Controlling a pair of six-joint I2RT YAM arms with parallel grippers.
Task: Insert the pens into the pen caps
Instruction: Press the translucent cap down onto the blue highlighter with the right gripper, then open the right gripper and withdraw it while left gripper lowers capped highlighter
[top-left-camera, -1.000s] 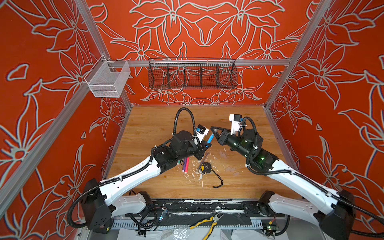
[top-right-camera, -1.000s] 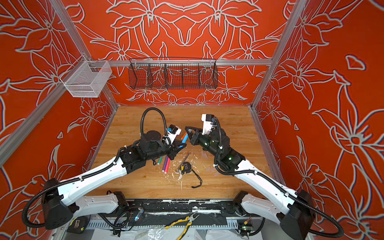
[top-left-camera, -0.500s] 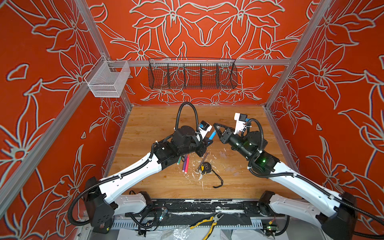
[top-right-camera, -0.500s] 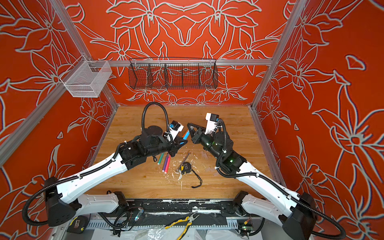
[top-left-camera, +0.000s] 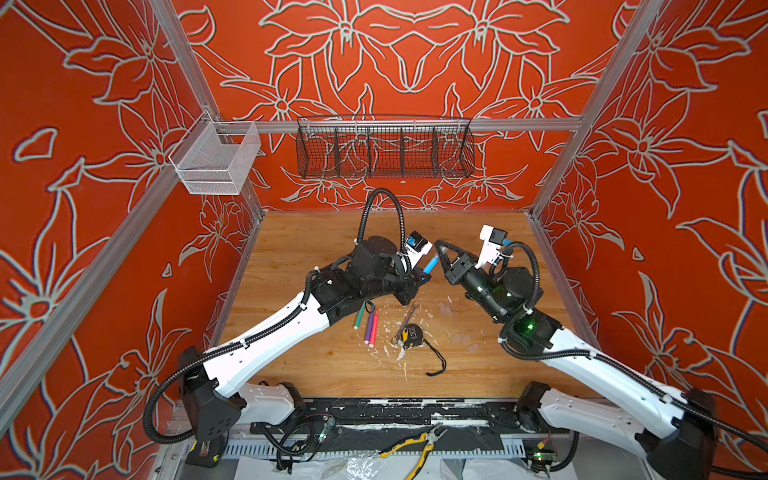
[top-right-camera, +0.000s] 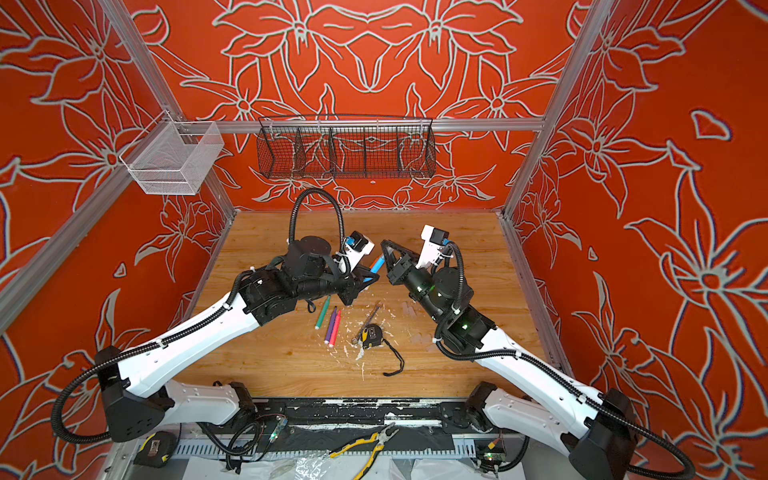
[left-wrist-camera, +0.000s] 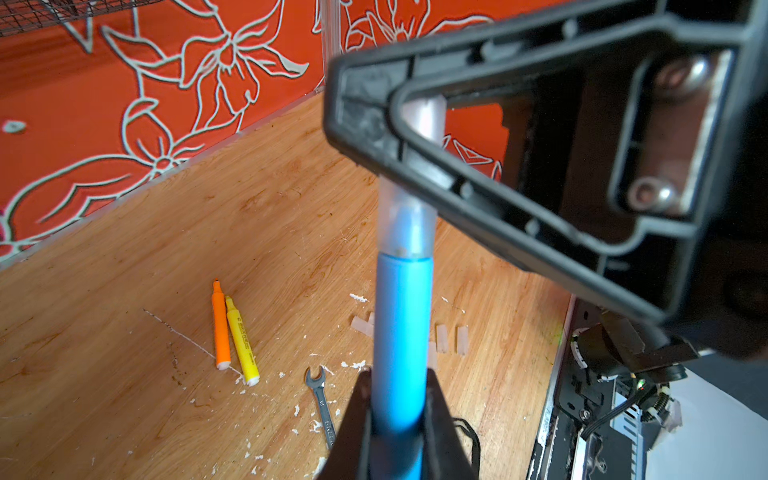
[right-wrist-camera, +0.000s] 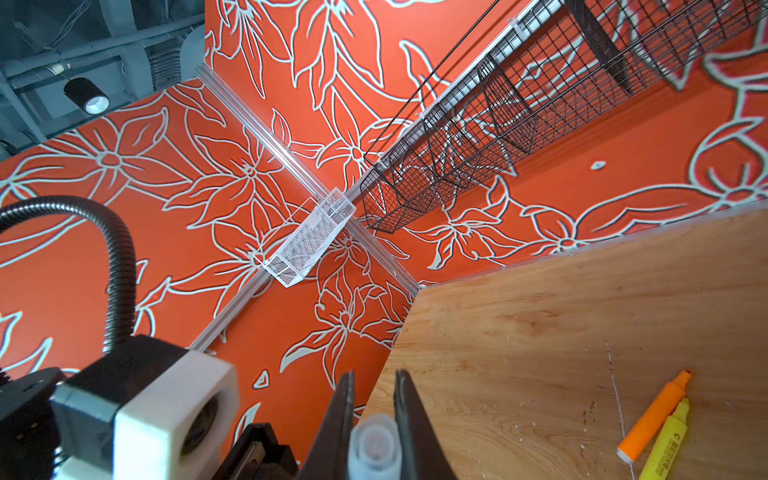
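Note:
My left gripper (left-wrist-camera: 397, 376) is shut on the blue pen (left-wrist-camera: 401, 328), which it holds above the wooden floor. The pen's tip sits inside a clear pen cap (left-wrist-camera: 409, 224). My right gripper (right-wrist-camera: 374, 376) is shut on that cap (right-wrist-camera: 374, 444). In both top views the two grippers meet mid-table, with the blue pen (top-left-camera: 432, 264) (top-right-camera: 376, 264) running between the left gripper (top-left-camera: 422, 277) and the right gripper (top-left-camera: 439, 246). Green (top-left-camera: 360, 316), purple (top-left-camera: 369, 326) and pink (top-left-camera: 375, 328) pens lie below the left wrist. Orange (left-wrist-camera: 220, 328) and yellow (left-wrist-camera: 242, 340) pens lie side by side.
Several loose clear caps (left-wrist-camera: 441, 338) lie on the wood among white flecks. A grey wrench (top-left-camera: 409, 318) and a yellow-black tape measure (top-left-camera: 411, 334) with a cord lie at mid-table. A black wire basket (top-left-camera: 384, 147) and a white mesh basket (top-left-camera: 216, 160) hang on the walls.
Both grippers have risen together a little. The blue pen and the cap have stayed joined.

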